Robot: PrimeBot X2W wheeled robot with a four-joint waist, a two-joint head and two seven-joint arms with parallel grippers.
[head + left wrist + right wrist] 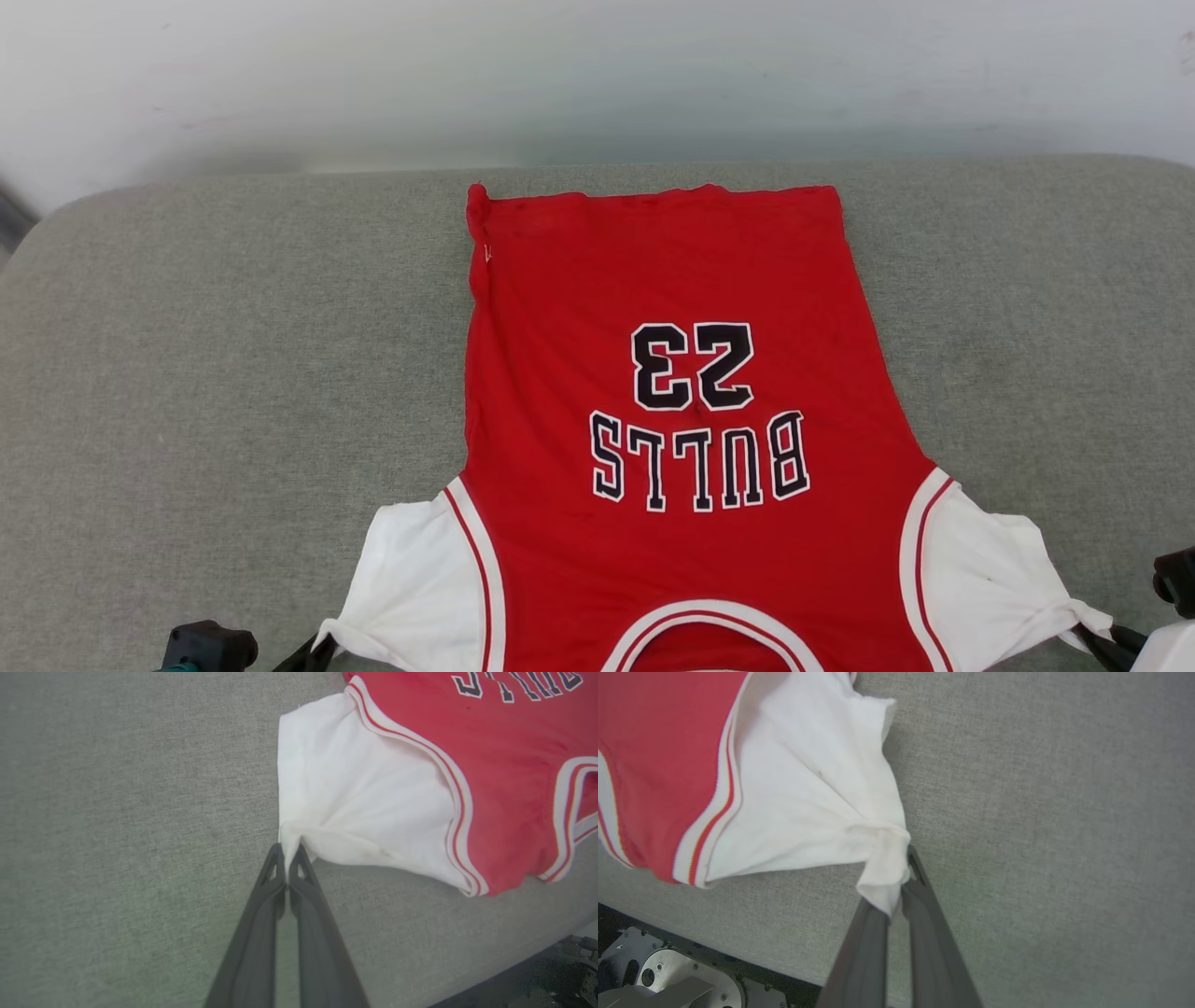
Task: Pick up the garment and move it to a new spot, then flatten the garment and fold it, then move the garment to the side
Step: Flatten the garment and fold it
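Our left gripper (287,851) and right gripper (901,882) each pinch a white sleeve tip of the red garment (681,448), lying spread, print up, on the grey cushion (233,373); a pale wall (597,75) runs behind it.

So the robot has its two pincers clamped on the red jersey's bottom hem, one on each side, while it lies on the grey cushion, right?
Not quite. The left gripper and right gripper are clamped on the white sleeves of the jersey, as both wrist views show.
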